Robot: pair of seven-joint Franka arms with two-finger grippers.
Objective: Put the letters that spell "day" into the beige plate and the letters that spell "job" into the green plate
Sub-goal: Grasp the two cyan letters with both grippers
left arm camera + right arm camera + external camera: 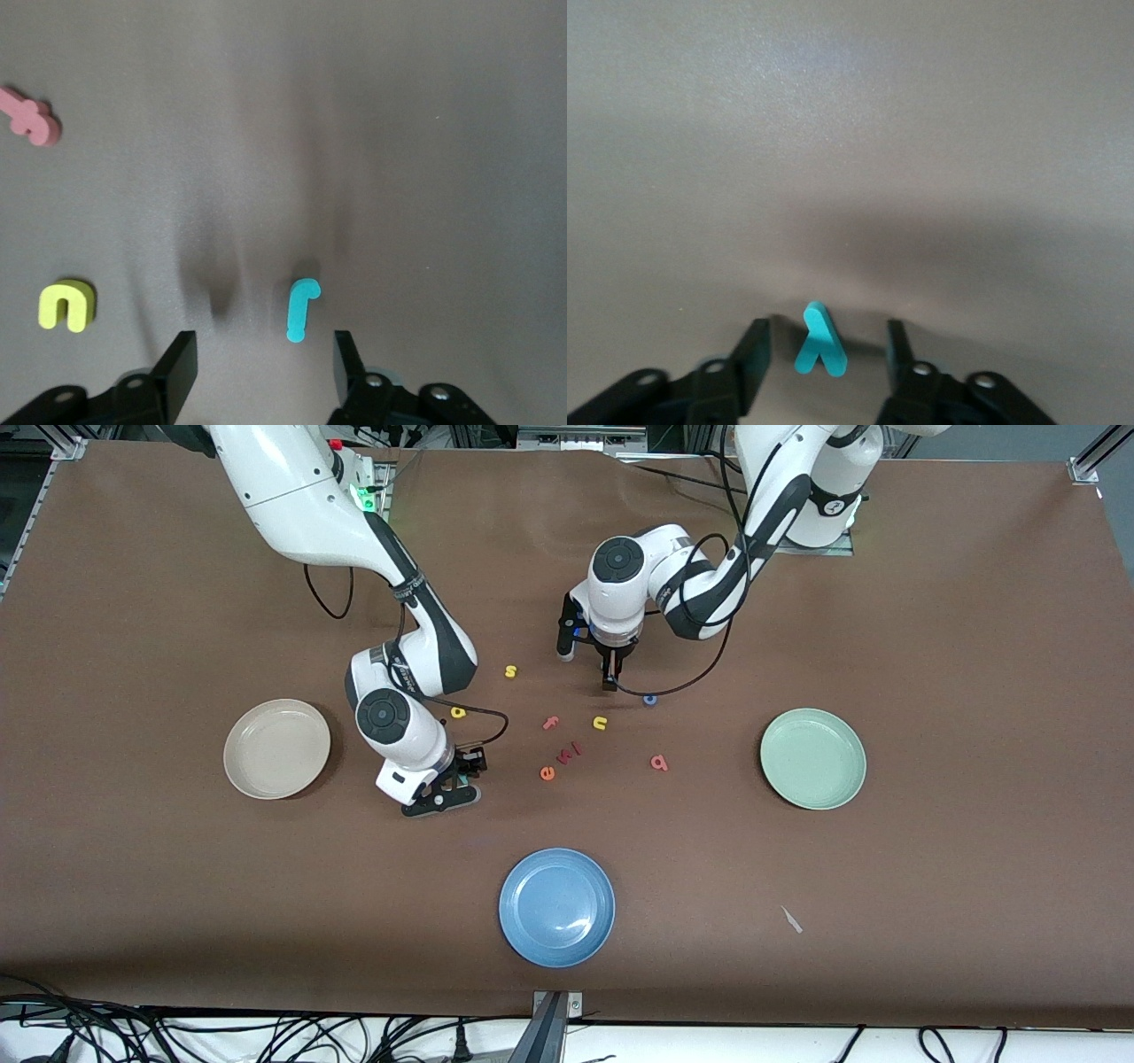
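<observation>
My left gripper is low over the table beside the blue o. In the left wrist view it stands open, and the teal j lies flat between its fingers, closer to one finger. My right gripper is down at the table between the beige plate and the orange e. It is open around the teal y, with a gap on both sides. The yellow a and salmon b lie loose. The green plate holds nothing.
Loose letters lie mid-table: yellow s, pink f, yellow u, orange e and another pink letter. A blue plate sits nearer the front camera. A small pale scrap lies near the green plate's end.
</observation>
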